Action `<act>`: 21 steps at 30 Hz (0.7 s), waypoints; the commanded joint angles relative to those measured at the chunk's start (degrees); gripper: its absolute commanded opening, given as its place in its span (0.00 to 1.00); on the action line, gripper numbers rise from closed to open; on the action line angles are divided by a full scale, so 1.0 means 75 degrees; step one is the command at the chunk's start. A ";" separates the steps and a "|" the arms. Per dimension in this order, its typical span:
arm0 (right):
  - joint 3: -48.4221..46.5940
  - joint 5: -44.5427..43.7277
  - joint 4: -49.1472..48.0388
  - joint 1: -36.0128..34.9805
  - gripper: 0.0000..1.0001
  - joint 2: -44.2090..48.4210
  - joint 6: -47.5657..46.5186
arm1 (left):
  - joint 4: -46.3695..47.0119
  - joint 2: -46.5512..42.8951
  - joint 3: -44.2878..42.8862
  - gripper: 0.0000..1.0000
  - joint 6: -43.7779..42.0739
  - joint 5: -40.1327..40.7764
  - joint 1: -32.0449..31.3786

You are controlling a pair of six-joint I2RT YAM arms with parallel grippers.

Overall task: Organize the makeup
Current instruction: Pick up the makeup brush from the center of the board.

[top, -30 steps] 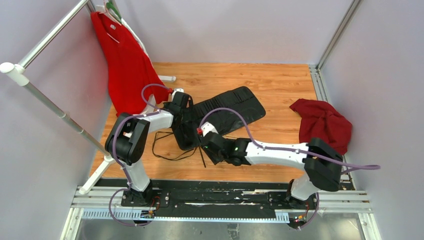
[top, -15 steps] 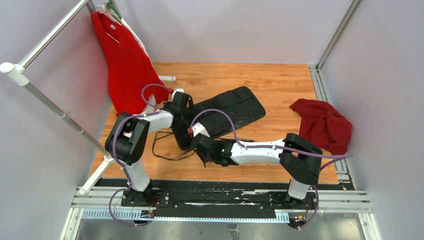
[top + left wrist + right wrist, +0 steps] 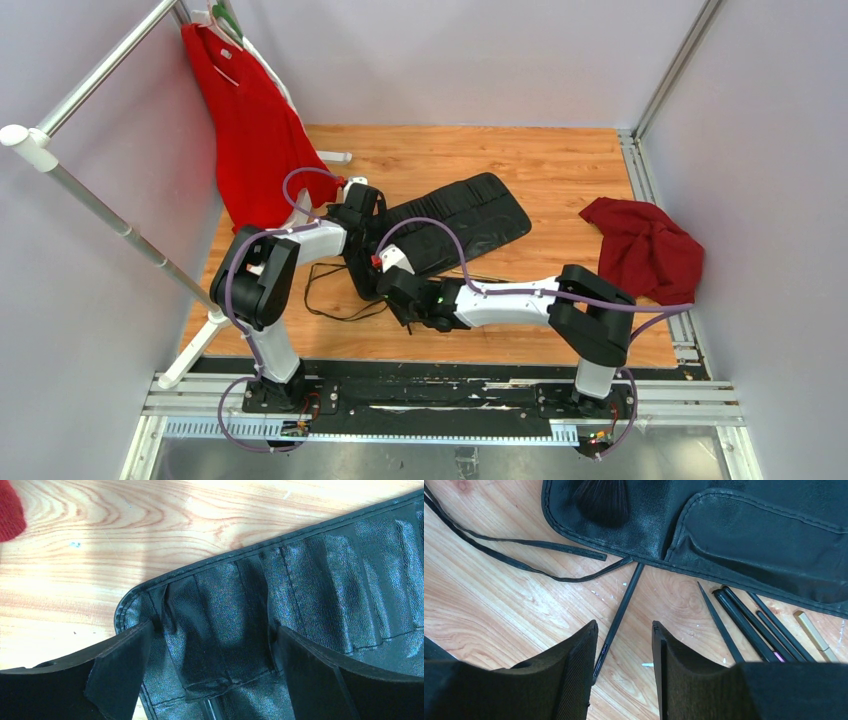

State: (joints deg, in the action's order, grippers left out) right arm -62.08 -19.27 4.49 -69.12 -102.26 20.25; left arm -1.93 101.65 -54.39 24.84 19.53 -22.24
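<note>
The black slotted case [image 3: 455, 220] lies open on the wooden table. My left gripper [image 3: 212, 650] is open, its jaws straddling the case's end pockets [image 3: 220, 630]; a thin black handle [image 3: 212, 711] shows below a pocket. My right gripper [image 3: 624, 627] is open and low over the table. A thin black brush handle [image 3: 621, 607] lies between its fingers, close to the left fingertip [image 3: 589, 635]. A fluffy brush tip [image 3: 601, 500] rests on the case [image 3: 744, 535]. Several thin black makeup tools [image 3: 749, 625] and a gold one [image 3: 814, 632] lie to the right. The top view shows both grippers, left [image 3: 360, 215] and right [image 3: 395, 292].
A thin black looped cord [image 3: 330, 300] lies left of the right gripper, also in the right wrist view [image 3: 524, 555]. A red cloth [image 3: 645, 250] is heaped at the right. A red garment [image 3: 250, 120] hangs on a white rack [image 3: 100, 210] at the left.
My right arm has moved left along the table toward the case's near-left end, now over the single brush handle. The left arm has not moved.
</note>
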 commanded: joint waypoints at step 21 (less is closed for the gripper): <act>0.0281 0.0349 -0.0403 -0.0018 0.37 -0.0342 0.0934 | -0.0165 0.0240 -0.0030 0.98 0.0016 -0.0122 0.0053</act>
State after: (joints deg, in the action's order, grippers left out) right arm -61.12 -16.78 2.15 -69.10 -103.57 25.12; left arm -1.93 101.65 -54.39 24.84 19.53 -22.24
